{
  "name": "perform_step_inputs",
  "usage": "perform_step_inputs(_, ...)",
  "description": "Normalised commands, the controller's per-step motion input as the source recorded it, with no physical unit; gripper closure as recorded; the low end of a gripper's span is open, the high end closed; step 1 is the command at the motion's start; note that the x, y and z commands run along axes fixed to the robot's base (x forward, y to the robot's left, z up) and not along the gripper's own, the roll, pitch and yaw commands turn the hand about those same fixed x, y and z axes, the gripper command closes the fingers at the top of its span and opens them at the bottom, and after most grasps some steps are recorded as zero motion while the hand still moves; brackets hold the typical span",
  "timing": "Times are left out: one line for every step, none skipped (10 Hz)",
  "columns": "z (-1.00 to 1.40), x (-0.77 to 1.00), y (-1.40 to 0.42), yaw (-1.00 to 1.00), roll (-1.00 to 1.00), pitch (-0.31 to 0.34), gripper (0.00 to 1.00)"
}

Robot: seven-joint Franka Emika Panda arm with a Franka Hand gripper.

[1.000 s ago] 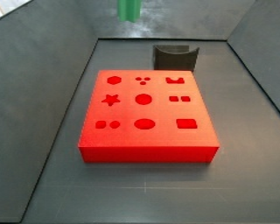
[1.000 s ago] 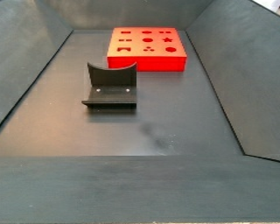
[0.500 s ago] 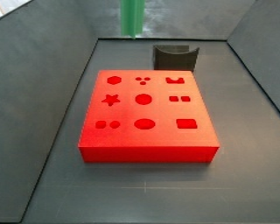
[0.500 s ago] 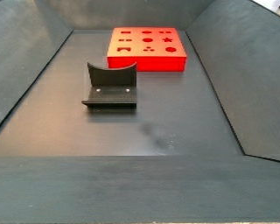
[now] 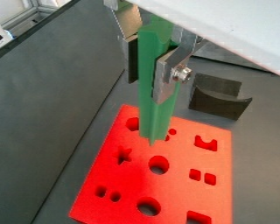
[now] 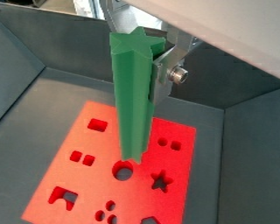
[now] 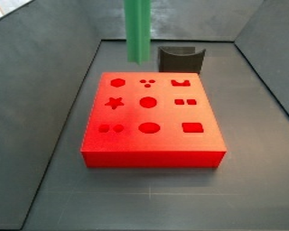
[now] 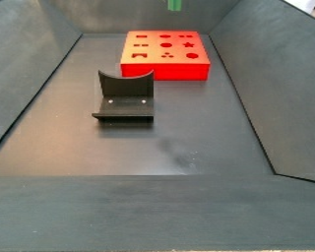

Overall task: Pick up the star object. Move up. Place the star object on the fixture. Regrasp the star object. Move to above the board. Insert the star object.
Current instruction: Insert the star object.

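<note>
The star object [image 5: 154, 83], a long green peg, hangs upright between my gripper's [image 5: 150, 72] fingers [image 5: 167, 77], which are shut on its upper part. Its star-shaped top end [image 6: 136, 39] shows beside one silver finger [image 6: 164, 58]. The peg's lower tip hovers above the red board [image 5: 178, 188] without touching it. In a side view the peg [image 7: 137, 32] comes down from the top edge over the far end of the board [image 7: 169, 115], behind the three-dot hole. The gripper itself is above both side views. The fixture [image 7: 181, 59] stands empty beyond the board.
Dark sloping walls close in the bin on all sides. The fixture [image 8: 123, 98] stands mid-floor, with the board [image 8: 167, 67] at one end of the bin. Only the peg's tip [image 8: 175, 4] shows at the top edge there.
The peg has come down: more of its length shows in a side view, and its tip has just entered the top edge of a side view.
</note>
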Motion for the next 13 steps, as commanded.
perform_step_inputs(-0.67,-0.38,0.00,0.03,0.00,-0.136,1.00)
perform_step_inputs(-0.74,-0.35,0.09,0.00,-0.07,-0.126,1.00)
perform_step_inputs(-0.66,-0.21,0.20,0.00,-0.09,-0.100,1.00)
perform_step_inputs(-0.57,-0.13,0.23,-0.01,-0.07,-0.090,1.00)
perform_step_inputs(-0.09,0.00,0.13,0.00,0.00,-0.024,1.00)
perform_step_inputs(-0.22,-0.13,0.00,-0.06,0.00,-0.094,1.00)
perform_step_inputs(-0.42,-0.32,-0.17,-0.28,0.00,-0.054,1.00)
perform_step_inputs(-0.07,-0.01,0.00,-0.02,0.00,-0.100,1.00)
perform_step_inputs(-0.03,0.02,0.00,0.00,0.00,0.000,1.00)
perform_step_inputs(-0.12,0.00,0.02,-0.19,0.00,-0.047,1.00)
perform_step_inputs(-0.16,0.00,0.09,-0.21,-0.01,-0.036,1.00)
perform_step_inputs(0.00,0.00,0.02,-0.01,-0.01,0.000,1.00)
perform_step_inputs(-0.09,0.00,0.00,0.00,0.00,0.000,1.00)
